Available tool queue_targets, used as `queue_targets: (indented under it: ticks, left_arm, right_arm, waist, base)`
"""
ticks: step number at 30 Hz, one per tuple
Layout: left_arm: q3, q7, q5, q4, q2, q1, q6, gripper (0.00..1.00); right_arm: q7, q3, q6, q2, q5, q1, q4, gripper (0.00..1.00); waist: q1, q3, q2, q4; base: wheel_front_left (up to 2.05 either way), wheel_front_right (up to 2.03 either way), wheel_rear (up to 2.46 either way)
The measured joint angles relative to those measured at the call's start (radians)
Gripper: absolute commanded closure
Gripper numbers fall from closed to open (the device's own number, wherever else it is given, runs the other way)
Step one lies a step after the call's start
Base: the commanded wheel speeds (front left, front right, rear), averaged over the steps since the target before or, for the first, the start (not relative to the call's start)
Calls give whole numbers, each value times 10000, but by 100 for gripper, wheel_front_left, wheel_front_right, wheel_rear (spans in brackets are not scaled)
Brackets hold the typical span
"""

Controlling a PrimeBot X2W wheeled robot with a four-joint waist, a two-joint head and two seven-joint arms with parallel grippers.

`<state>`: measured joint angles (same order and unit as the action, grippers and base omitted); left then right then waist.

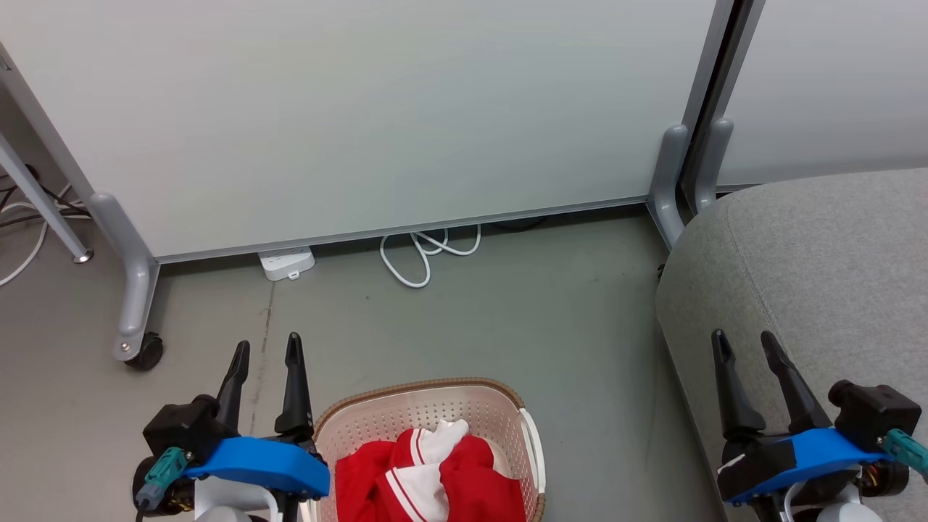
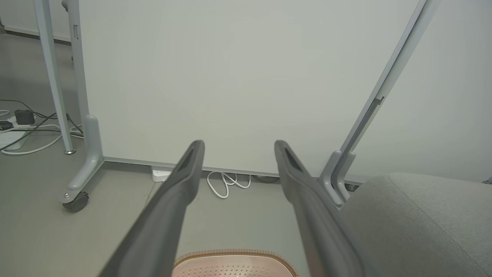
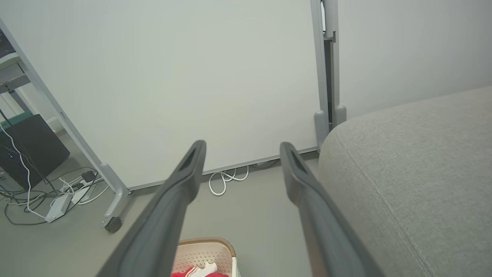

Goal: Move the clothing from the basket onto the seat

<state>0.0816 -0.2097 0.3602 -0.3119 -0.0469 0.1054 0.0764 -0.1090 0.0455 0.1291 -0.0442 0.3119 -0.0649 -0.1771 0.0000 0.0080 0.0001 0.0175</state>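
Your left pincer [image 1: 268,344] is hanging with its two fingers apart, and it is gripping nothing. The basket [image 1: 420,384] is standing on the floor [image 1: 507,312] just to the right of this pincer, close to its blue wrist part. In the left wrist view the brown rim of the basket is showing low between the two fingers. The clothing [image 1: 435,478] is lying inside the basket in a loose heap, red with white panels and striped trim. It is sitting to the right of the left pincer and further back than its fingertips, and the fingers are not touching it.

Your right pincer [image 1: 742,338] is also keeping its fingers apart and is carrying nothing. The seat [image 1: 812,254] is spreading under this pincer and to its right. Whether the fingers are touching the grey fabric, I cannot tell. The basket is standing well to the left of the right pincer, with bare floor lying between them. No clothing is lying on the part of the seat that you are seeing.

Ahead of both pincers a white panel [image 1: 362,109] is standing on grey legs. A white cable [image 1: 428,254] is lying coiled at its foot, and a power strip [image 1: 288,262] is lying straight ahead of the left pincer.
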Motion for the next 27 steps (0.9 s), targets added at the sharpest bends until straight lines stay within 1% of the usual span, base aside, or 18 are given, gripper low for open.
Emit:
queue_targets:
  ticks: [27]
  left_arm:
    - [334, -510, -1499, -29, -19, 67, -184, 0]
  right_arm:
    - [-428, -58, 4, -25, -1906, -3, 146, 0]
  waist:
    - [0, -35, 0, 39]
  base:
    - [0, 0, 0]
